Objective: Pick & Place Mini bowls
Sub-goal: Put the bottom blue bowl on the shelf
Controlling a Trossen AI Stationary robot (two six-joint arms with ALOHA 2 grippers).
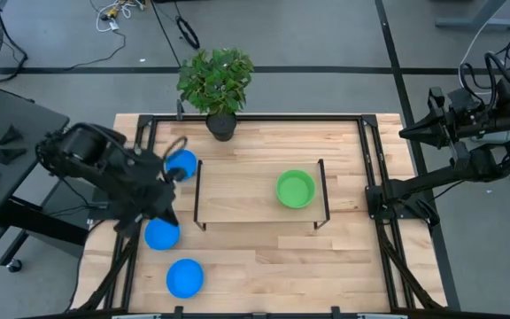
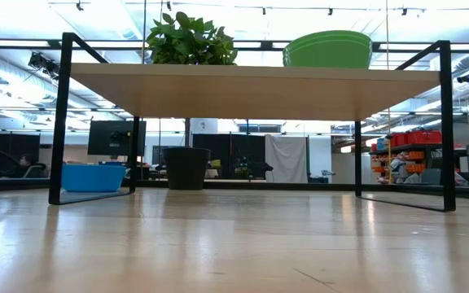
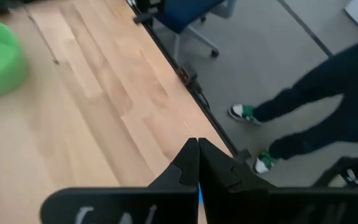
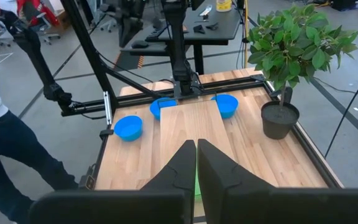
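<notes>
Three blue mini bowls sit on the table's left half: one by the shelf's left legs (image 1: 182,164), one nearer (image 1: 161,236) and one by the near edge (image 1: 184,277). A green mini bowl (image 1: 296,189) rests on the raised shelf and is also seen in the low view (image 2: 328,49). The other green bowls show as rims stacked with it. My left gripper (image 3: 197,146) is shut and hangs over the middle blue bowl (image 1: 166,213); a blue sliver shows through the slit between its fingers. My right gripper (image 4: 196,144) is shut and waits off the table's right edge (image 1: 407,133).
A leafy plant in a dark pot (image 1: 220,124) stands at the far edge. A black-legged wooden shelf (image 1: 237,199) spans mid-table. Black rails (image 1: 374,159) run along both sides. A person stands beside the table (image 3: 328,106). Bare wood lies on the near right (image 1: 326,266).
</notes>
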